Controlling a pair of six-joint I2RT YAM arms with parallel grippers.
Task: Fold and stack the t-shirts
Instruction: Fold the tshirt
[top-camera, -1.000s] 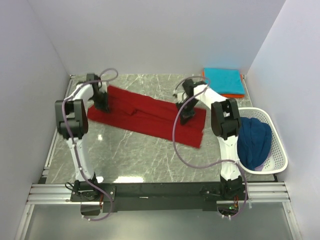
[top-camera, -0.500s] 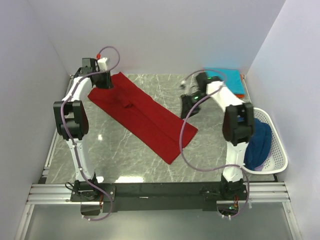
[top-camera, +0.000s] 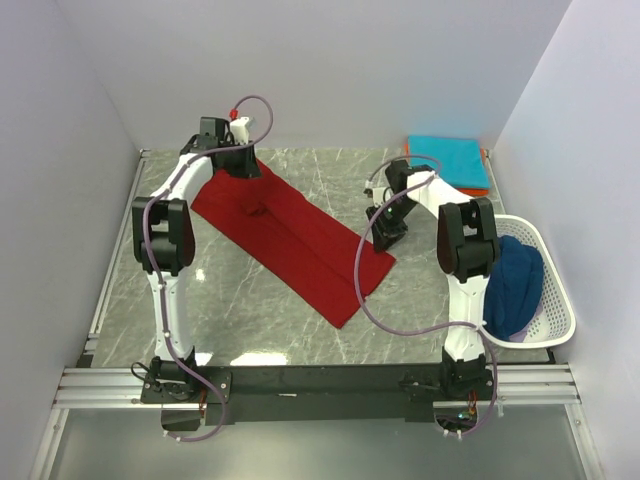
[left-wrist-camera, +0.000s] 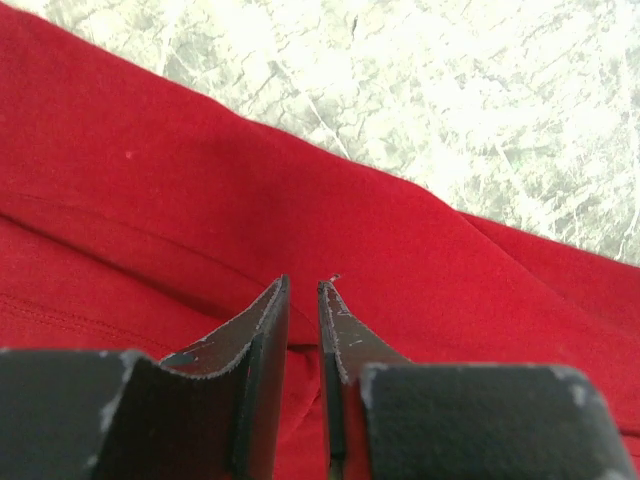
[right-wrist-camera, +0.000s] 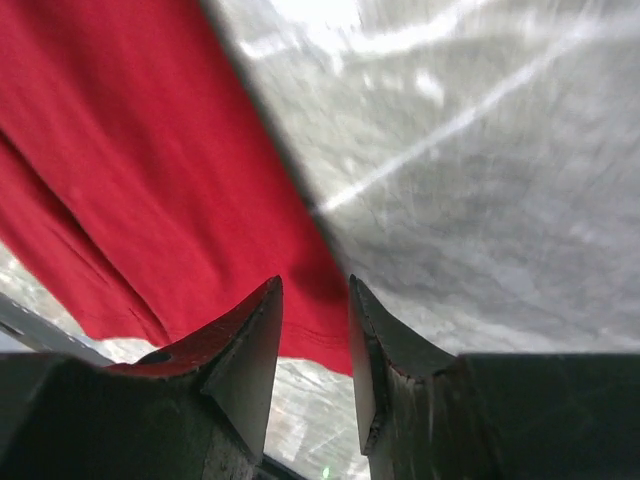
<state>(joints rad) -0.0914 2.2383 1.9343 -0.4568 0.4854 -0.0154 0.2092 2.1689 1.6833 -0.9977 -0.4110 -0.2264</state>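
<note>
The dark red t-shirt (top-camera: 300, 235) lies folded in a long strip, running diagonally from the far left to the middle of the table. My left gripper (top-camera: 237, 165) is at its far-left end. In the left wrist view my left gripper (left-wrist-camera: 303, 285) is nearly closed, hovering above the red cloth (left-wrist-camera: 200, 170). My right gripper (top-camera: 388, 238) hovers by the strip's right corner. In the right wrist view my right gripper (right-wrist-camera: 315, 285) is open and empty, above the red hem (right-wrist-camera: 150, 150). The teal t-shirt (top-camera: 450, 160) lies folded on the orange one (top-camera: 468, 191) at the far right.
The navy blue t-shirt (top-camera: 510, 280) is bunched in a white mesh basket (top-camera: 560, 310) at the right edge. White walls close the table on the left, back and right. Bare marble table (top-camera: 260, 310) shows in front of the red strip.
The red shirt was swung from near-horizontal to a steep diagonal strip. My right gripper let go of it and now sits beside its corner. My left gripper moved up and toward the back, then slightly right.
</note>
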